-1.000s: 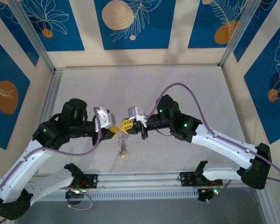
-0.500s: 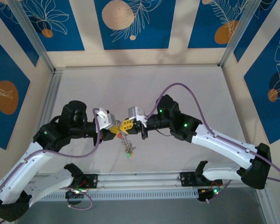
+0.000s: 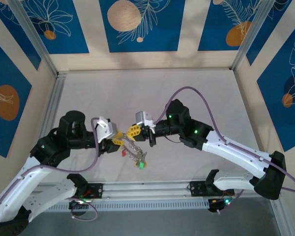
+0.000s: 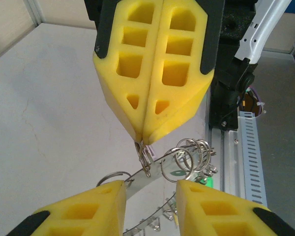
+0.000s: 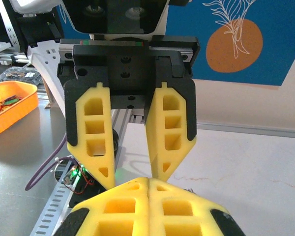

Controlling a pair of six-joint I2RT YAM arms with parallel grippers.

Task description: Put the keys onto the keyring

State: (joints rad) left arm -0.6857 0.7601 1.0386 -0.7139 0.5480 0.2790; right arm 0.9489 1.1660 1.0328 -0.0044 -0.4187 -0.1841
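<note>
Tabletop [image 3: 187, 88], pale grey, lies below the keyring [image 3: 133, 150], walled by blue leaf-printed panels [image 3: 160, 34].

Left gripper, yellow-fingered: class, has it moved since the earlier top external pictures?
Yes. The left gripper has shifted leftward, toward the grey metal rail on the table's left edge.

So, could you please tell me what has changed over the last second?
The left gripper opened, let go of the keyring and drew back to the left. The keyring, with its keys, swung out towards the lower right beneath the right gripper. The right gripper stayed shut on the keyring, in the same place.
</note>
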